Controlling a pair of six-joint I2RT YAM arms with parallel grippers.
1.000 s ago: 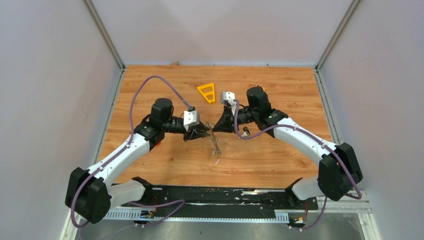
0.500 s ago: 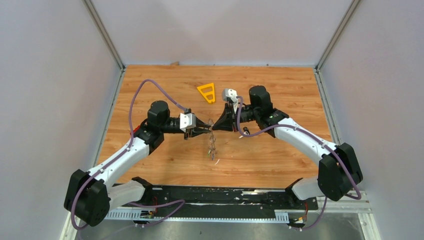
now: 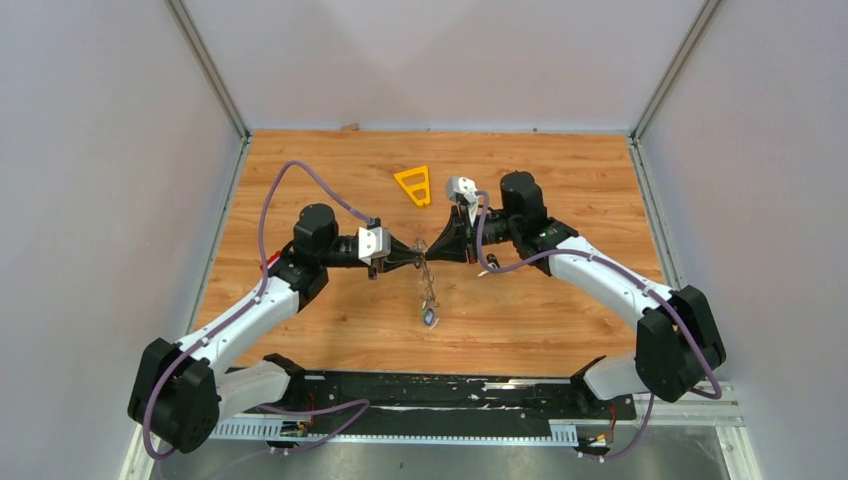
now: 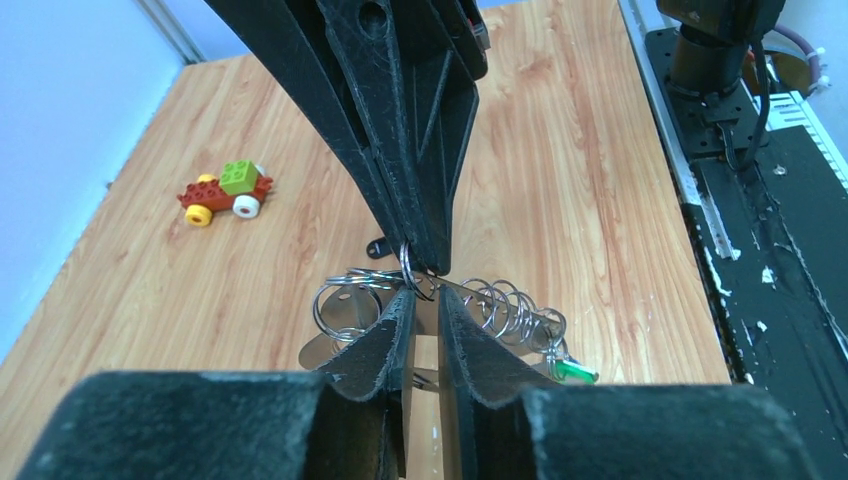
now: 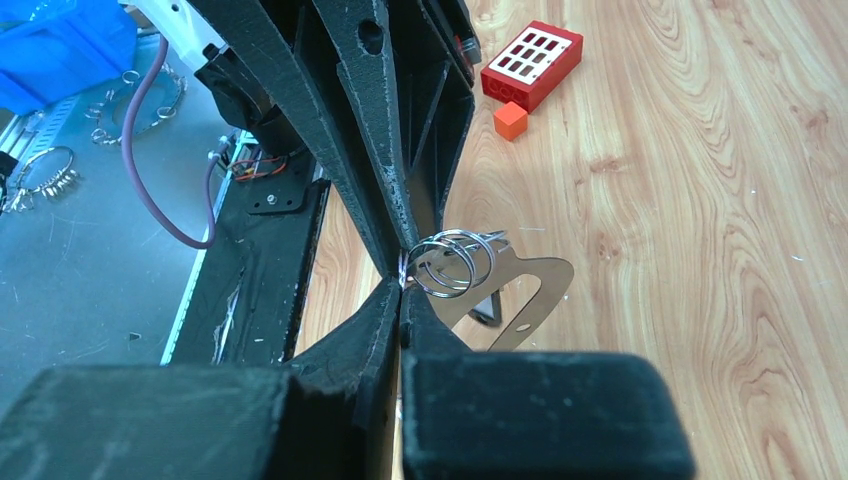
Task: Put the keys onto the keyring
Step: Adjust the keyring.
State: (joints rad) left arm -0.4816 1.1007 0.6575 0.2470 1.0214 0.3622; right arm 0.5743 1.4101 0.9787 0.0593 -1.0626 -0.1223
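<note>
Left wrist view puts me midway: right claw point(image 5: 402, 285) clamped on the keys point(image 3: 428, 300), left claw point(image 4: 425, 300) nearly together with its grip unclear, keyring point(image 5: 535, 266) not visibly threaded yet.

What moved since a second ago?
The left end effector slid toward the right end effector and narrowed its jaws around the wire rings. The dangling keys now hang lower. The right end effector stayed shut on the rings, and the yellow triangle stayed put.

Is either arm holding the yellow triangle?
No, the yellow triangle lies on the wooden table with nothing touching it.
</note>
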